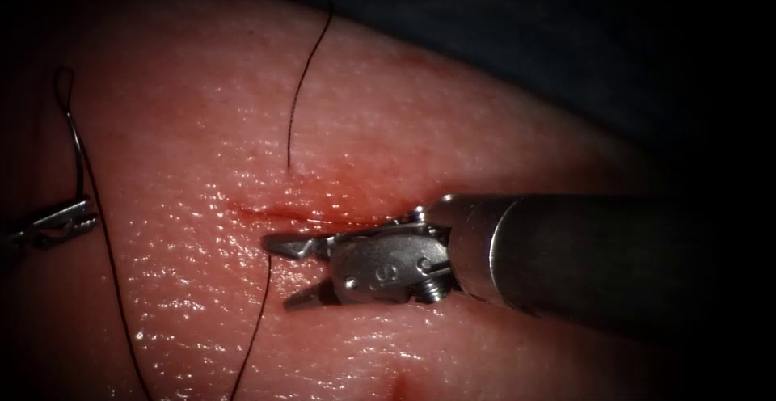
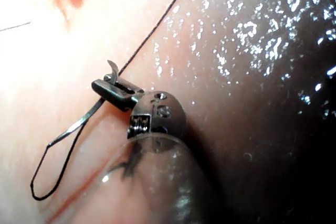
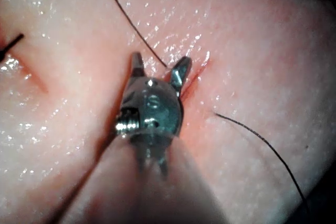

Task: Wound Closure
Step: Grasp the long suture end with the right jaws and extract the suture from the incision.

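Dark thread (image 1: 301,86) across cut (image 1: 267,211) — right hand (image 1: 293,272) open, empty

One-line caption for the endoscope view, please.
Right gripper open over the cut, holding nothing; left gripper holds the needle, clear of the tissue.

We see tissue (image 1: 420,118): wet, glossy, finely pebbled | right gripper (image 1: 293,270): brushed metal, dull sheen | its shaft (image 1: 582,255): smooth, satin metal | left gripper (image 1: 61,223): bright metal | thread (image 1: 303,78): thin, matt dark | needle (image 2: 79,124): polished steel beside left gripper
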